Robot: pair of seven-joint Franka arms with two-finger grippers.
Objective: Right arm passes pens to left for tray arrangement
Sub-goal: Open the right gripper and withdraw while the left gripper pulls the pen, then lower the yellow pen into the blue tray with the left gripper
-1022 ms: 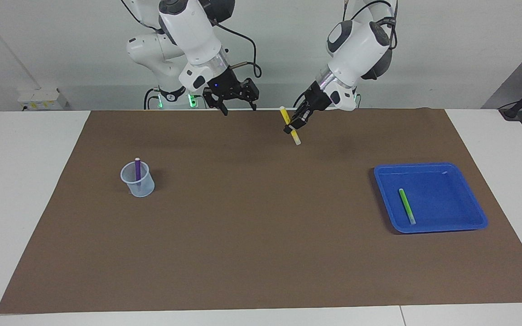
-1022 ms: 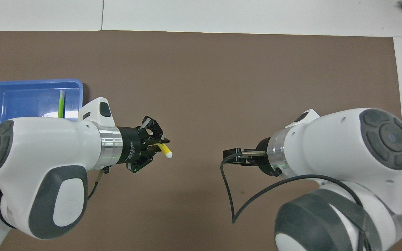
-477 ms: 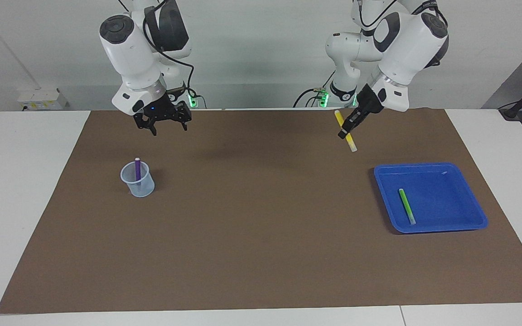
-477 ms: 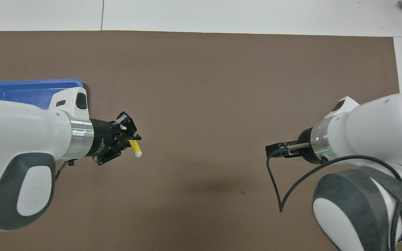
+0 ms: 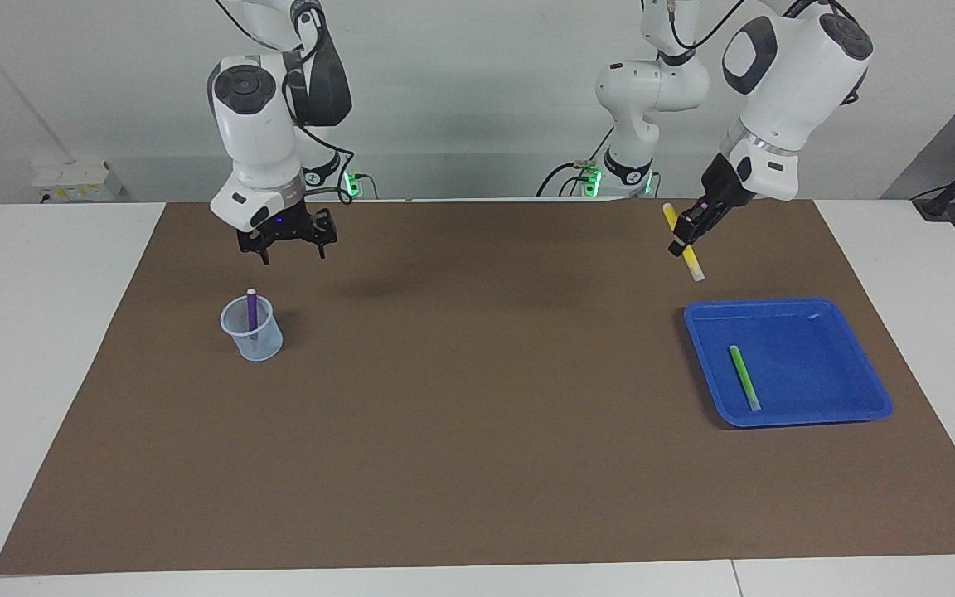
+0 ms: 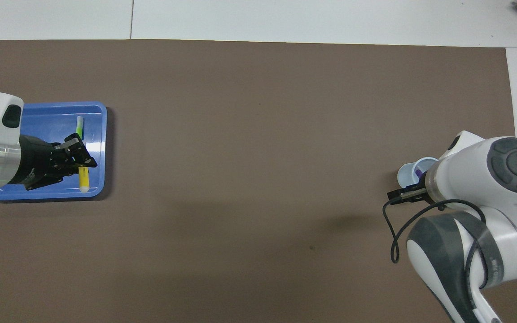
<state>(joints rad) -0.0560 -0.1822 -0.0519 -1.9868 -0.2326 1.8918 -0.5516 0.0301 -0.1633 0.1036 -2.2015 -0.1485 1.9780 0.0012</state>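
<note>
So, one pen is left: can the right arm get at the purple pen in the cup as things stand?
Probably yes. The right gripper hangs open and empty above the cup, and the purple pen stands upright with its top clear of the rim. Nothing blocks a straight drop.

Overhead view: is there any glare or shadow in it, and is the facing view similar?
Overhead view: a pale sheen on the blue tray floor beside the green pen, and a soft dark shadow on the brown mat. Facing view: faint shadows on the mat below the arms, a darker one beside the cup.
</note>
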